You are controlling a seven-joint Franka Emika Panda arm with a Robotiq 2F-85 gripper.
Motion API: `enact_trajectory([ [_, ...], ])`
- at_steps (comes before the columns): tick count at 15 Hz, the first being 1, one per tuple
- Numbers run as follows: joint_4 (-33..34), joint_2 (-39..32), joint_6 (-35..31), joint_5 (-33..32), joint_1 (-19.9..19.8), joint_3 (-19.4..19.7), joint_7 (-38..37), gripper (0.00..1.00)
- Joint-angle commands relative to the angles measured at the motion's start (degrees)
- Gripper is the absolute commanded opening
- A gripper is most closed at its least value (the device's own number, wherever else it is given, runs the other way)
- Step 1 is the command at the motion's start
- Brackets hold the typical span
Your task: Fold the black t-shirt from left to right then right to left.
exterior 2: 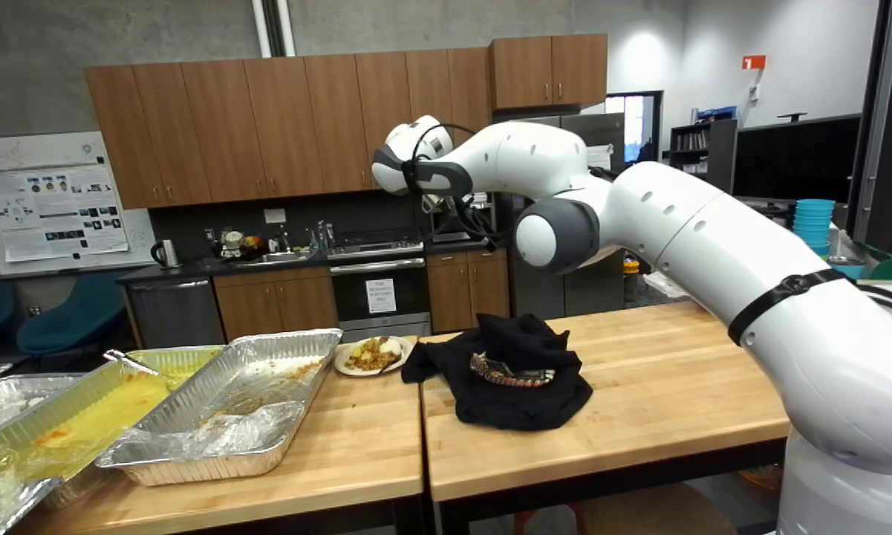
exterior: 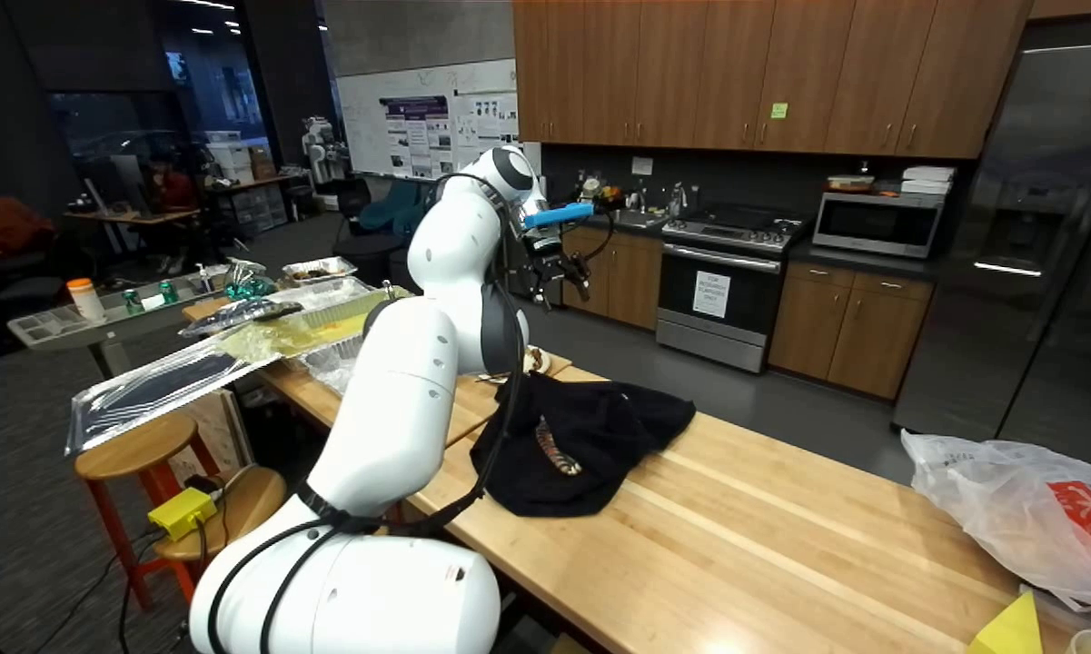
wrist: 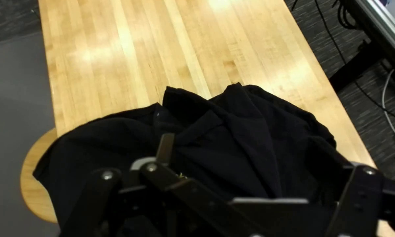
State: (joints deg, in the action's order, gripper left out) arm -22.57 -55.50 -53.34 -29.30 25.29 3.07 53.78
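Black and rumpled, the t-shirt [exterior 2: 520, 405] lies below the claw [exterior: 563, 292], well apart from it, on a wooden table [exterior 2: 676, 371]; both exterior views show it heaped there, with a strip of its brown, orange and white print [exterior 2: 501, 373] showing beneath a fold. The claw is released: its fingers [wrist: 165, 148] stand spread from each other, and in the wrist view the folds of the shirt show between and past them. To one side under the claw, part of the shirt reaches over the table's edge, above a round wooden surface [wrist: 36, 191]. Just above the claw a light-blue bar [exterior: 559, 215] sits at the end of the white arm [exterior: 400, 391]. Lower than the claw, just beside the shirt, rests a plate [exterior 2: 342, 364] of food [exterior 2: 373, 355], and farther from the claw, past that plate, come a foil tray [exterior 2: 200, 469] and a second foil tray [exterior 2: 189, 353] holding yellow food [exterior 2: 96, 420]. Well apart from the claw, toward the opposite end of the table, lies a white-and-red plastic bag [exterior: 1008, 518] with a yellow object [exterior: 1008, 631] near it. Beyond the claw, in both exterior views, a stove [exterior: 754, 304] stands in the kitchen counter [exterior 2: 174, 273] below wall cupboards [exterior 2: 267, 126].
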Motion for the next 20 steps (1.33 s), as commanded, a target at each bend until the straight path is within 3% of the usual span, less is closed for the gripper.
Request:
enact_trajectory([
  [1, 0.5, 0.8, 0.5, 1.1, 0.8, 0.3, 10.9, 1.0],
  [4, 0.3, 0.9, 0.8, 0.6, 1.7, 0.6, 20.9, 1.0],
  [6, 1.0, 0.5, 1.6, 0.6, 2.1, 1.2, 22.6, 1.0],
  [8, 3.4, -0.5, 3.6, 3.7, 1.3, 1.2, 11.1, 1.0],
  [12, -0.6, 2.2, 3.1, 7.9, -0.1, 0.3, -3.0, 1.0],
  [20, 0.7, 1.2, 1.5, 14.7, -4.5, -0.9, -28.9, 1.0],
])
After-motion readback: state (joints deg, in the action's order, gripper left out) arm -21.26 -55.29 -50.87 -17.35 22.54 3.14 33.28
